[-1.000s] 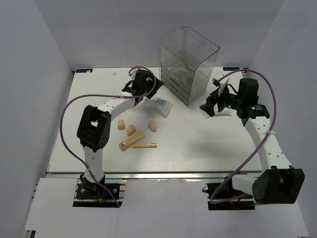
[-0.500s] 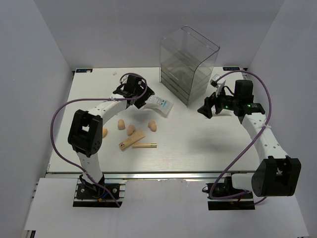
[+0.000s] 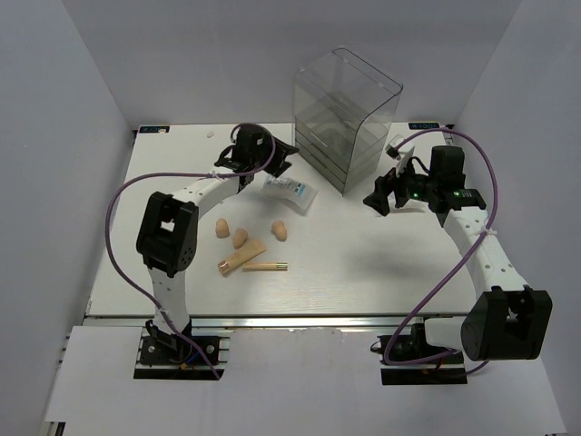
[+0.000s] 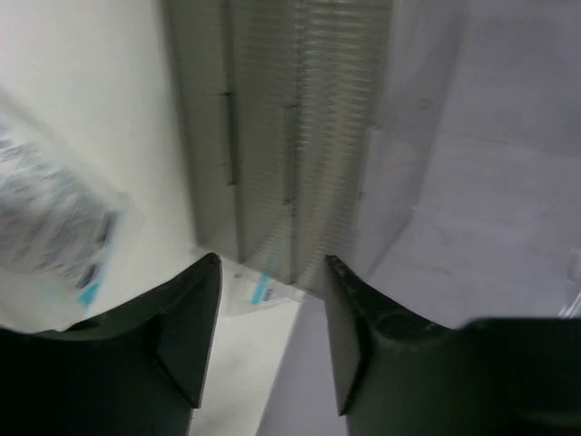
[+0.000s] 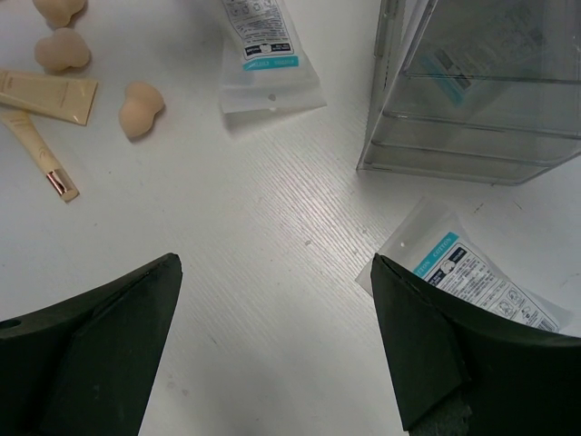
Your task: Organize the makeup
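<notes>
My left gripper (image 3: pixel 280 158) is open and empty, just above and left of a white blue-printed packet (image 3: pixel 290 193), pointing at the clear drawer box (image 3: pixel 345 118). In the left wrist view the open fingers (image 4: pixel 195 318) frame the box (image 4: pixel 290 136), with the packet (image 4: pixel 54 218) blurred at left. My right gripper (image 3: pixel 378 198) is open and empty over bare table (image 5: pixel 272 263). Its view shows that packet (image 5: pixel 268 54), a second packet (image 5: pixel 472 277) by the box (image 5: pixel 481 91), three peach sponges (image 5: pixel 141 109), the beige tube (image 5: pixel 45 95) and the gold stick (image 5: pixel 41 154).
The three sponges (image 3: pixel 241 238), the tube (image 3: pixel 241 258) and the gold stick (image 3: pixel 266 266) lie in a group at the table's left middle. The second packet (image 3: pixel 397 143) lies right of the box. White walls close in the table on three sides.
My left gripper swung left, then back right, and now points at the drawer box; the packet stayed where it was. My right gripper moved a little left and then stayed put.
</notes>
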{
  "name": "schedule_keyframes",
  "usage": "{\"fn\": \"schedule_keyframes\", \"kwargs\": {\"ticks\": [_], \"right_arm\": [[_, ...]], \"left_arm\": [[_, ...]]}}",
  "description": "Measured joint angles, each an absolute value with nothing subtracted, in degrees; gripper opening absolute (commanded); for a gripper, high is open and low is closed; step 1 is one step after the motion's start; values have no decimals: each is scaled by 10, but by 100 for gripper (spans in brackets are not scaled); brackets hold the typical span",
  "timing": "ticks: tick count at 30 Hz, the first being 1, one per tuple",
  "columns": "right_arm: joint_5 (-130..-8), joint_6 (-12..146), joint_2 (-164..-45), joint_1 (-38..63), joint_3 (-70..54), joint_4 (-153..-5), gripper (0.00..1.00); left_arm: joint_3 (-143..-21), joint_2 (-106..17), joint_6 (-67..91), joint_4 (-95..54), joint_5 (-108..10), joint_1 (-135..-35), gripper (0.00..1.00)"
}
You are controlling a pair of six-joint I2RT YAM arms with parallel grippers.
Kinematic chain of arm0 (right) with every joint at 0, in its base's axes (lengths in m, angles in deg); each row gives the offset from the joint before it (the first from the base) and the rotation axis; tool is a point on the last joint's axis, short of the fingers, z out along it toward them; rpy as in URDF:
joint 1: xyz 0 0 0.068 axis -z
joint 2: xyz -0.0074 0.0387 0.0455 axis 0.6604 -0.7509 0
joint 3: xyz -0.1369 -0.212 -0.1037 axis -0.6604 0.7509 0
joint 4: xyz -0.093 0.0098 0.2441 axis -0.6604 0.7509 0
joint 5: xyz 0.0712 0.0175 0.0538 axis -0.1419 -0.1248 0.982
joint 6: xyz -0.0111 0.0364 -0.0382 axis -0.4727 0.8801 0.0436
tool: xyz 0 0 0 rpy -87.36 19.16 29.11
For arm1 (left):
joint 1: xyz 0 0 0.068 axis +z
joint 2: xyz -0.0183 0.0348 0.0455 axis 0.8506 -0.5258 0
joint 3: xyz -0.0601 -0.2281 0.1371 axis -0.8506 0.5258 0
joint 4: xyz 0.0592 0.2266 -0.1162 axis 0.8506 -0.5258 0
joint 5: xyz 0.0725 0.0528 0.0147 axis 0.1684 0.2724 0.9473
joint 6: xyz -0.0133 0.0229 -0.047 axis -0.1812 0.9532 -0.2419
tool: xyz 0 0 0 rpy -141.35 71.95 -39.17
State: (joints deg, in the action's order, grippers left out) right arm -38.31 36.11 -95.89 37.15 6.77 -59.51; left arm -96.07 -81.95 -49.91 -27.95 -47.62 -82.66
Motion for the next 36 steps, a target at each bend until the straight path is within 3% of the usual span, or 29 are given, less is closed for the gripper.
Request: {"fn": "schedule_keyframes", "kwargs": {"ticks": [1,2,6,13,22,36], "right_arm": [[-384,362,-959,371,68,-595,89],[-386,362,-959,371,68,-596,90],[-391,362,-959,371,68,-603,90],[-393,362,-959,371,68,-604,89],[-395,362,-959,371,68,-604,89],[-405,358,-963,371,68,-603,89]], "left_arm": [[-957,-827,-518,-249,-486,-827,46],[-949,-835,-539,-204,-495,-827,43],[-939,-891,-601,-44,-512,-832,37],[-986,-993,-618,80,-523,-836,40],[-1001,-1001,-629,183,-522,-836,42],[-1026,-1035,-625,172,-526,-836,43]]}}
